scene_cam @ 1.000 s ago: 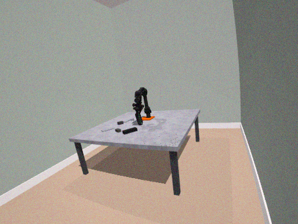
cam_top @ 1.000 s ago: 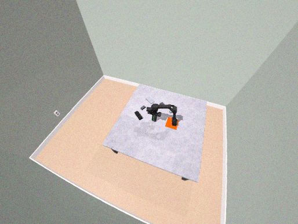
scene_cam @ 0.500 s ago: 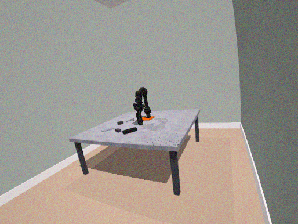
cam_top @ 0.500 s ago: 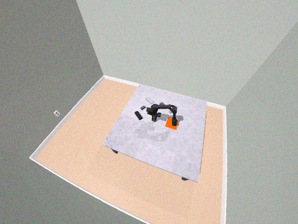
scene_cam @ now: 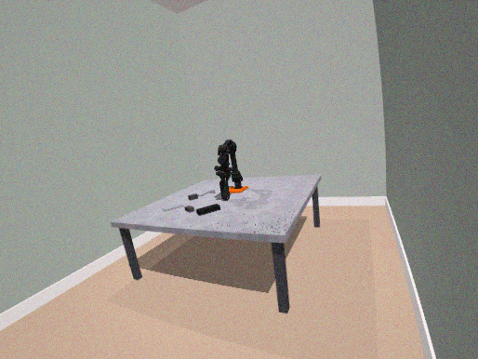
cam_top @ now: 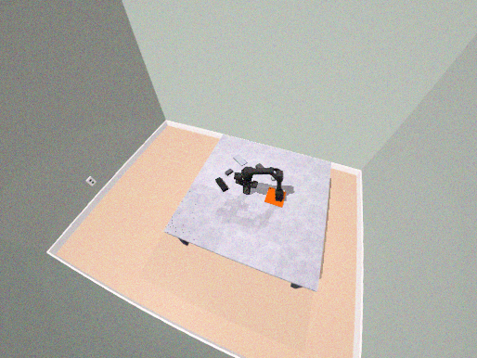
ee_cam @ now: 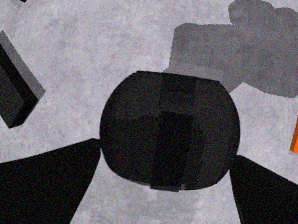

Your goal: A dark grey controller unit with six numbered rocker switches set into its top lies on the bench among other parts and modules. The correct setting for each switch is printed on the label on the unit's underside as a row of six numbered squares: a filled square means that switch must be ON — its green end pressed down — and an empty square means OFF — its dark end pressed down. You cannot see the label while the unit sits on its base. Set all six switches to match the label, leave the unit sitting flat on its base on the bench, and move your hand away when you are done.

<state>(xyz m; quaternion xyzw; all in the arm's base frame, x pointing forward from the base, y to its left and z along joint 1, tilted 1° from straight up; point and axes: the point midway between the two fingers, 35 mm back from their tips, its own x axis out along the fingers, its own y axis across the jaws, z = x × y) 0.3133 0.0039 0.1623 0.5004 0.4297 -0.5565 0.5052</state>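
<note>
Orange base pad (cam_top: pixel 270 198) (scene_cam: pixel 242 190) (ee_cam: pixel 295 140), one, flat on the grey mottled bench top (cam_top: pixel 260 246) (scene_cam: pixel 260 220); landmark for the entries below

Six-joint arm (cam_top: pixel 264 171) (scene_cam: pixel 228 148), one, black, its foot on the pad, reaching up and across to the pad's left in the top view

Parallel-jaw gripper (cam_top: pixel 246 184) (scene_cam: pixel 224 178) (ee_cam: pixel 168 157), one, beside the pad and apart from it; jaws set wide, short of fully open, one on each side of a dark rounded body (ee_cam: pixel 170 125). Whether they grip it cannot be told

Controller unit, one: dark body between the jaws is the likeliest candidate, near the pad; neither switches nor label legible, so identity and settings cannot be told

Long black block (cam_top: pixel 222 184) (scene_cam: pixel 207 209), one, lying well apart from the pad, beyond the gripper

Small dark block (cam_top: pixel 228 172) (scene_cam: pixel 189 208), one, also well apart from the pad, near the long block

Pale flat plate (cam_top: pixel 239 160) (scene_cam: pixel 173 207), one, farther along the same side of the pad

Dark grey block (cam_top: pixel 259 166) (scene_cam: pixel 192 197), one, above the pad in the top view, partly behind the arm
</note>
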